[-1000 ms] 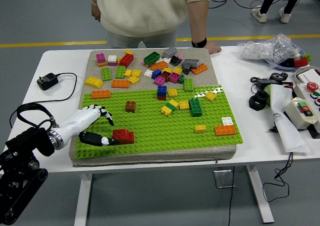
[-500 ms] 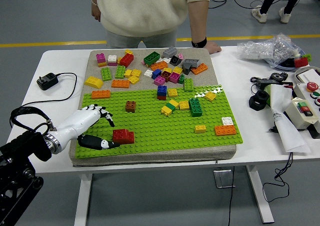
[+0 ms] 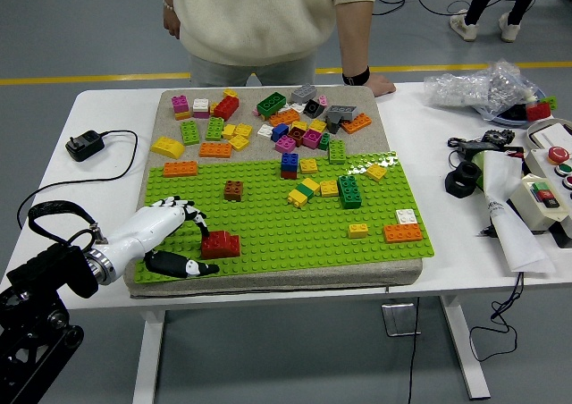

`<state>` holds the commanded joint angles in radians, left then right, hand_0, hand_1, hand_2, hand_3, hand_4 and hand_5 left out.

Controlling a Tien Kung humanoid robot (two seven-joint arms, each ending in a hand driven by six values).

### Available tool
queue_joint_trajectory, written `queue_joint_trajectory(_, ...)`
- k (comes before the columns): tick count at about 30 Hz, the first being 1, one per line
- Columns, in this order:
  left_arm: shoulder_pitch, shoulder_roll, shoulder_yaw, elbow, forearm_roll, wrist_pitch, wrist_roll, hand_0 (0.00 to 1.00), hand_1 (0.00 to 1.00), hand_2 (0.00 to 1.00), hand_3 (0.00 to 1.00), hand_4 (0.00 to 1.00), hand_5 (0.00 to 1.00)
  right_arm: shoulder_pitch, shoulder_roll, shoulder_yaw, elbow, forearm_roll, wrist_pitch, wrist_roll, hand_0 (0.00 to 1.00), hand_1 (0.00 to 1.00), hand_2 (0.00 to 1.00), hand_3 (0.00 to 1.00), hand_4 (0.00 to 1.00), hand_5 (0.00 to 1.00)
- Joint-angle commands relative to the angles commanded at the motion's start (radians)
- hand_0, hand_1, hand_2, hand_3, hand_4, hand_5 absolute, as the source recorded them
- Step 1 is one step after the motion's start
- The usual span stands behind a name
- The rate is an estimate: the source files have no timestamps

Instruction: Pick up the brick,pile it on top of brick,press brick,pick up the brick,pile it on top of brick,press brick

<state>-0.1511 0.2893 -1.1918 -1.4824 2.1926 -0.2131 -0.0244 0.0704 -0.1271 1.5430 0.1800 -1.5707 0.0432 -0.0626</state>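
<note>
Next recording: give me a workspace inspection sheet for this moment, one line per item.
Surface: white table carrying a grey pad and green baseplate.
Job's things: red brick on the baseplate's near left; loose bricks across the far pad.
Clutter: control box, plastic bag on the right.
Grippers: left hand open beside the red brick; right hand not in view.
Cables: black adapter with its cord.
Surroundings: person standing at the far side.

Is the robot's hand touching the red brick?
Cannot tell. In the head view the left hand arches beside the red brick; a fingertip ends right at its left edge, thumb below, but no clear contact or gap shows.
</note>
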Motion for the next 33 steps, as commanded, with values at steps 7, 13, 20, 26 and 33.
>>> queue_joint_trajectory(7, -0.009, -0.01, 0.007, 0.009, -0.001, 0.002, 0.0, 0.998, 0.967, 0.855, 0.606, 0.985, 0.572, 0.002, 0.0, 0.0, 0.0, 0.003, -0.001, 0.0, 0.762, 0.677, 0.72, 0.742, 0.998, 0.689)
queue_joint_trajectory(13, -0.011, -0.018, 0.007, 0.024, 0.0, 0.004, 0.0, 0.998, 0.973, 0.855, 0.609, 0.981, 0.599, 0.001, 0.0, -0.001, 0.0, 0.005, -0.001, 0.0, 0.762, 0.676, 0.72, 0.742, 0.998, 0.689)
queue_joint_trajectory(20, -0.012, -0.02, 0.007, 0.042, -0.003, 0.0, -0.003, 0.998, 0.972, 0.856, 0.607, 0.981, 0.603, 0.001, 0.0, -0.001, 0.0, 0.003, -0.001, -0.001, 0.761, 0.676, 0.72, 0.741, 0.998, 0.689)
queue_joint_trajectory(26, -0.013, -0.021, 0.007, 0.053, -0.002, 0.004, -0.004, 0.998, 0.972, 0.856, 0.606, 0.981, 0.602, 0.0, 0.0, -0.002, 0.0, 0.001, -0.001, 0.0, 0.762, 0.676, 0.72, 0.741, 0.998, 0.69)
queue_joint_trajectory(33, -0.018, -0.021, 0.008, 0.06, -0.004, 0.009, -0.005, 0.998, 0.971, 0.855, 0.605, 0.982, 0.603, 0.001, 0.001, -0.002, 0.0, 0.0, -0.001, -0.001, 0.762, 0.676, 0.72, 0.742, 0.998, 0.69)
